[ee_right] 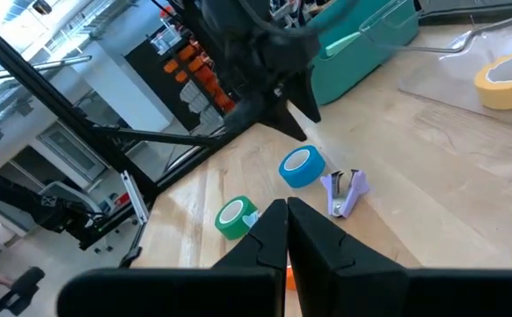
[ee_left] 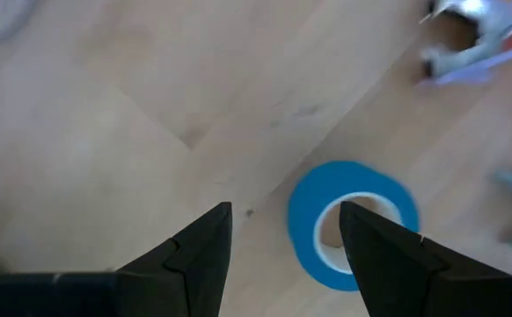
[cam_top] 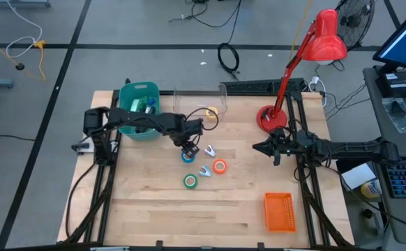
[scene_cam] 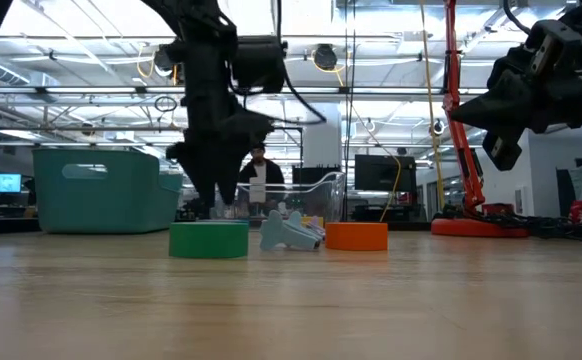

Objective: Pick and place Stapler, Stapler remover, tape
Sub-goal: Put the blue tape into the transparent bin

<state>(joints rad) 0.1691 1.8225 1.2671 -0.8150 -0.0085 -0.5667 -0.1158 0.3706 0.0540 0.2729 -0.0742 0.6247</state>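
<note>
A: Where is the blue tape roll (cam_top: 188, 157)?
B: Flat on the table (cam_top: 147, 202), hole upward, under the left gripper (ee_left: 284, 238), whose fingers are spread, one over the ring's centre.
A: And the right gripper (ee_right: 286, 231)?
B: Closed, empty, raised near the red lamp (cam_top: 307, 63). Its wrist view shows a lilac staple remover (ee_right: 343, 191) beside the blue roll, jaws away from the camera; the low view hides the roll.

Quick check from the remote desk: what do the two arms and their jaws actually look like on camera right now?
Both arms are dark, nearly black, jointed tubes with black cables along them. The left gripper ends in two matte black, wedge-shaped jaws tapering to blunt tips. The right gripper has the same black pointed jaws. No markings visible.
</note>
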